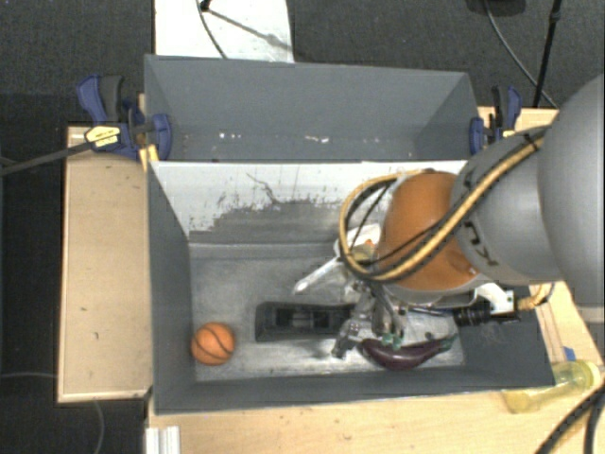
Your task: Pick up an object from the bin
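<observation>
The pincer (pixel 364 337), whose opening I cannot tell, sits low in the bin (pixel 170 282) between a black block (pixel 293 320) and a purple eggplant (pixel 408 354) near the front wall, so closing here might catch both or shove one aside.

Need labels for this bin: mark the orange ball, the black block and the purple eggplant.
orange ball (pixel 214 342), camera view, middle of the ball.
black block (pixel 293 322), camera view, middle of its top face.
purple eggplant (pixel 406 355), camera view, middle of its curved body.
</observation>
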`<state>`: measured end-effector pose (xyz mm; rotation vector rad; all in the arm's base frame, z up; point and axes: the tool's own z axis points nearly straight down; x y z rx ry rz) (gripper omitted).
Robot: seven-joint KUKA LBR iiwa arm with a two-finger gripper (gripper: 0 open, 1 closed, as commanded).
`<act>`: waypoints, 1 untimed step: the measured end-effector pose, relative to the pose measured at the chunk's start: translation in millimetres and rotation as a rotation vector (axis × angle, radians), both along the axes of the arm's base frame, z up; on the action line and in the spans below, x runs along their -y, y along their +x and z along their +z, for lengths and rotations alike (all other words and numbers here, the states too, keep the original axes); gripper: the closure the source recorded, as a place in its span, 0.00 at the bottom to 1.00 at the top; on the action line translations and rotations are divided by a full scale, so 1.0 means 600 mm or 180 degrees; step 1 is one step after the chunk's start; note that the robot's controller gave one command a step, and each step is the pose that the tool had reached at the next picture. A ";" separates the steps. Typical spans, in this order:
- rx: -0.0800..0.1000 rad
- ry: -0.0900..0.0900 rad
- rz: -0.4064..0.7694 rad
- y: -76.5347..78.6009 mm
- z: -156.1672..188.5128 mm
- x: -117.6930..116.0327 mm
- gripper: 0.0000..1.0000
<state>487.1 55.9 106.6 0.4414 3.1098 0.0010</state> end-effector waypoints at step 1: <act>0.0001 0.0001 0.0005 0.000 0.009 -0.001 1.00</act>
